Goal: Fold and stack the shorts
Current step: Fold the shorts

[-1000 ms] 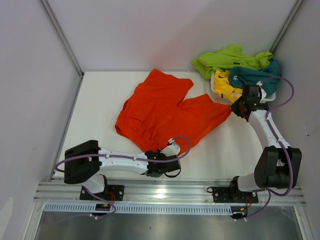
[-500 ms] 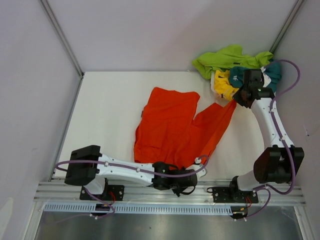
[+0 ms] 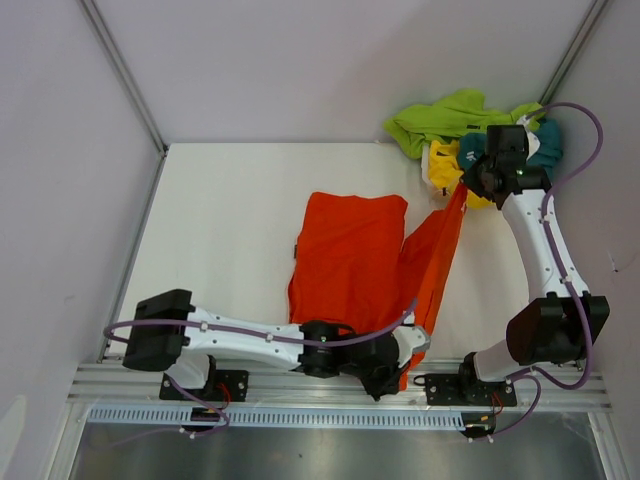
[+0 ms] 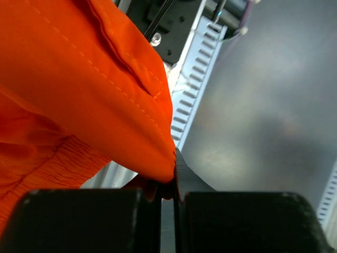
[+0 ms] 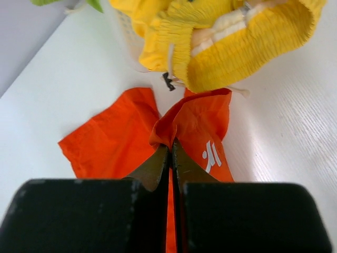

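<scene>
Now left gripper: pinched shut on orange shorts hem
right gripper: clamped on another corner; yellow shorts just ahead

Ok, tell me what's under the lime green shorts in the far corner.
Sticking out beneath the lime green shorts are yellow shorts and teal shorts. Anything deeper in the heap is hidden by fabric.

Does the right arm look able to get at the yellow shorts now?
Probably not yet: the yellow shorts lie just ahead, but the right claw is shut on the orange shorts, so it's occupied.
</scene>
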Controlling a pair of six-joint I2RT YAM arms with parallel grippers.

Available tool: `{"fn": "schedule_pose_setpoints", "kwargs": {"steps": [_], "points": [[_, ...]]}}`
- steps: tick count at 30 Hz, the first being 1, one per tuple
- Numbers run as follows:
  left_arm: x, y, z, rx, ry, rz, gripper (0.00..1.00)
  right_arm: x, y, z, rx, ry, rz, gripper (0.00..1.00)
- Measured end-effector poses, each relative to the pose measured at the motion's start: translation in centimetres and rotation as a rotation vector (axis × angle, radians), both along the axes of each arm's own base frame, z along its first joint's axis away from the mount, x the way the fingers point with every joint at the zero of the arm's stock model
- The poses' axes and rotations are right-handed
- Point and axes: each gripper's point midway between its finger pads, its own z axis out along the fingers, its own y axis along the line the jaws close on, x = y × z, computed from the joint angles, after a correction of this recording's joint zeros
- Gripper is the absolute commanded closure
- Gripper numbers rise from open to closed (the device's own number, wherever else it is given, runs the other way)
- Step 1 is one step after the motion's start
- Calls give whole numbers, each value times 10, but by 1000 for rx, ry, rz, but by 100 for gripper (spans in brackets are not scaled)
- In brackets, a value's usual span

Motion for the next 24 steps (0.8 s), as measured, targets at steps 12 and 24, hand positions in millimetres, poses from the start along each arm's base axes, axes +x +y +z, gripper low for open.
{"fn": "schedule_pose_setpoints", "kwargs": {"steps": [12,24], "points": [[30,62,46,-225,140,215,100,33,73,36,182,-212,182,100],[49,119,40,-316,216,433,100,60,175,47,296,-353,359,100]]}}
